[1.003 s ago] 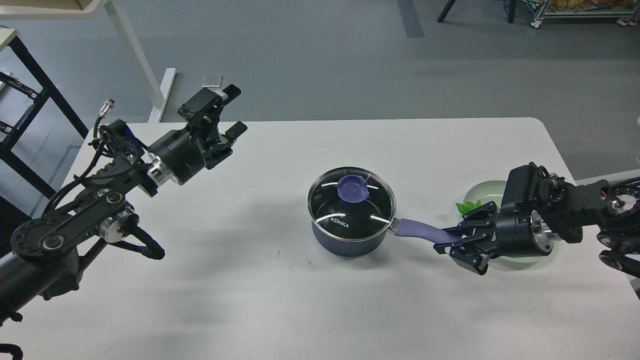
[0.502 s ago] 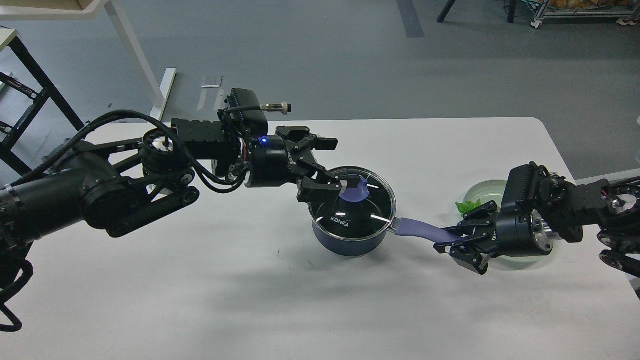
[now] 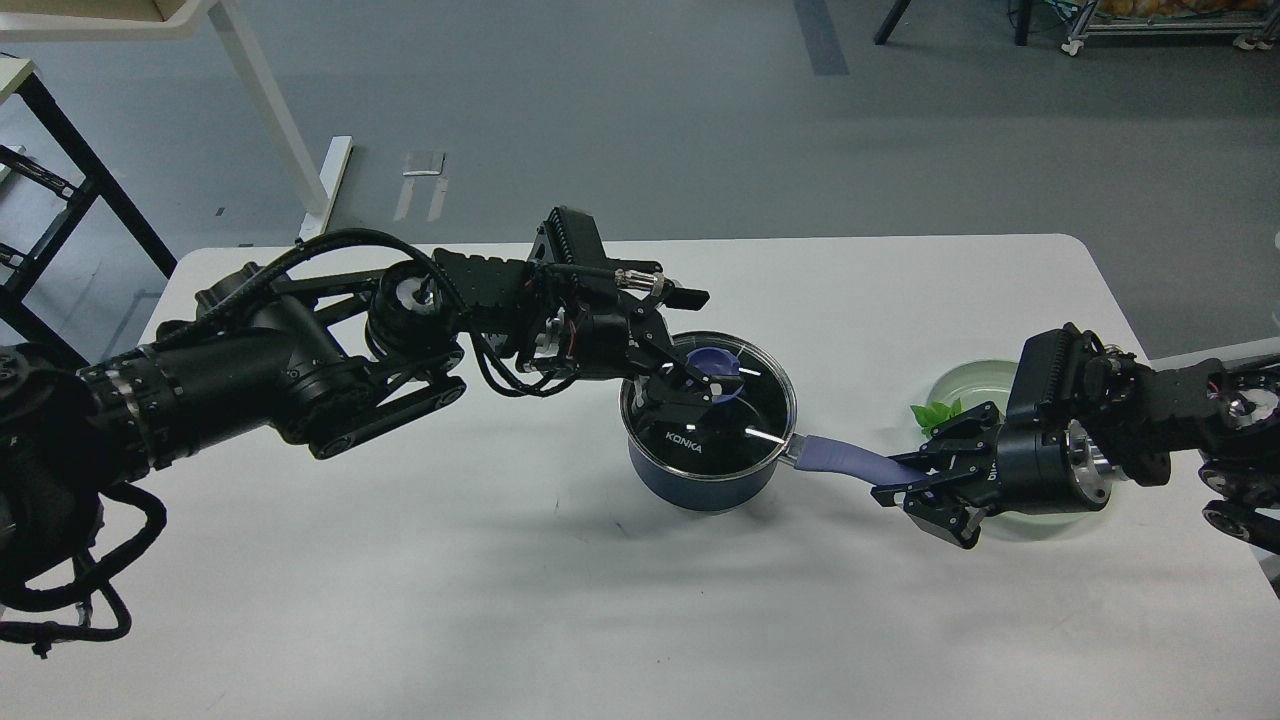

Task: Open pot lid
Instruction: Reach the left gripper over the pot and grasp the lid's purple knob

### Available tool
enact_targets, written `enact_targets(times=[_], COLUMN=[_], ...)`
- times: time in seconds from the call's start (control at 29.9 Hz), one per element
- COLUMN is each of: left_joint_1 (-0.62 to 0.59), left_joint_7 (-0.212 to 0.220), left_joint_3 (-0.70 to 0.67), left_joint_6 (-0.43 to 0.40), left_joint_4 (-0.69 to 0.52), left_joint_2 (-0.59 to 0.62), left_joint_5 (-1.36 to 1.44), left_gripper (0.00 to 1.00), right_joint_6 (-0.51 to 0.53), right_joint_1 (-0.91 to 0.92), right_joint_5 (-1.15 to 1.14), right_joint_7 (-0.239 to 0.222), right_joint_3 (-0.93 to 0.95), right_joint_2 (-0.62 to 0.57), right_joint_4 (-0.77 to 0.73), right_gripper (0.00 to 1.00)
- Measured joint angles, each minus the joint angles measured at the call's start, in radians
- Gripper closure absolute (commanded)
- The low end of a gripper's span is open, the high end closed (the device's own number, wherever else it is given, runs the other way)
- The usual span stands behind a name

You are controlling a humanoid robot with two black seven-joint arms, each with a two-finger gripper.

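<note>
The dark-blue pot (image 3: 700, 478) with white "KONKA" lettering stands at the middle of the white table (image 3: 500, 600). The glass lid (image 3: 760, 405) lies flat on the pot, its blue-purple knob (image 3: 718, 362) partly covered. My left gripper (image 3: 690, 388) reaches in from the left and is at the knob, its dark fingers wide open. My right gripper (image 3: 897, 482) is shut on the end of the pot's lavender handle (image 3: 840, 460), which points right.
A pale green plate (image 3: 975, 378) with a green leaf (image 3: 935, 413) lies behind my right wrist near the table's right edge. A black rack (image 3: 40, 210) and a white table leg (image 3: 265, 110) stand on the floor at the far left.
My left arm has swung from the table's far left across to the pot and come down to the lid's knob. The right gripper, pot and lid have stayed in place.
</note>
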Motion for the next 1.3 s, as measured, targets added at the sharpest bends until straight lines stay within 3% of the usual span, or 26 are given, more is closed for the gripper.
enact_targets(times=[0.87, 1.3], left_joint_1=[0.045, 0.046], left_joint_7=[0.000, 0.001], left_joint_3=[0.021, 0.021], left_joint_6=[0.000, 0.003], left_joint_4=[0.050, 0.047], left_joint_2=[-0.049, -0.058], left_joint_5=[-0.012, -0.012], left_gripper=[0.04, 0.50], right_joint_6=[0.000, 0.000], right_joint_1=[-0.005, -0.008], right_joint_5=[0.003, 0.004], right_joint_7=[0.000, 0.001], right_joint_3=[0.000, -0.001], right_joint_2=[0.000, -0.007], right_joint_4=[0.000, 0.000], right_gripper=[0.69, 0.69])
